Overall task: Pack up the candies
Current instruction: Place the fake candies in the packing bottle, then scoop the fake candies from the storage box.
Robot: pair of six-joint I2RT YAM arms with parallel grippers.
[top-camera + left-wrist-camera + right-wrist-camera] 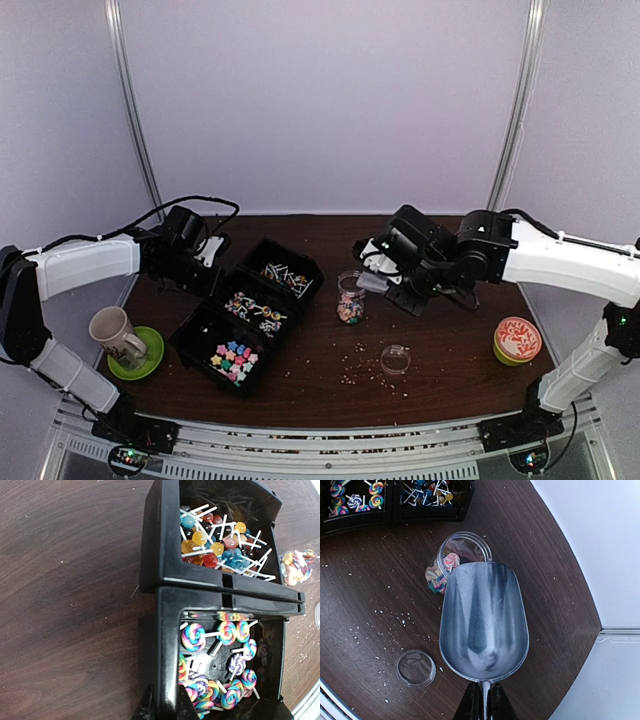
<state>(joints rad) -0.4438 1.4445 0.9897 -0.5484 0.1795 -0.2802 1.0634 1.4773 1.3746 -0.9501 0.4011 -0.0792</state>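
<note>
Dark counter (450,390), crumbs (402,622) scattered. We see the jar (465,550) only part filled with candies (440,575), lid (416,668) off beside it. Our right fingers (477,706) clamp tight on an empty scoop (484,625) above the jar; left fingers (149,707) pinch the black tray (165,555) wall (most candies sit there). Plenty left: scooping, capping.

Dark wood table (450,385): three black bins (245,318), clear jar (350,298), loose lid (395,358), green saucer (152,358), red-topped tub (516,340), scattered crumbs (365,373).
</note>
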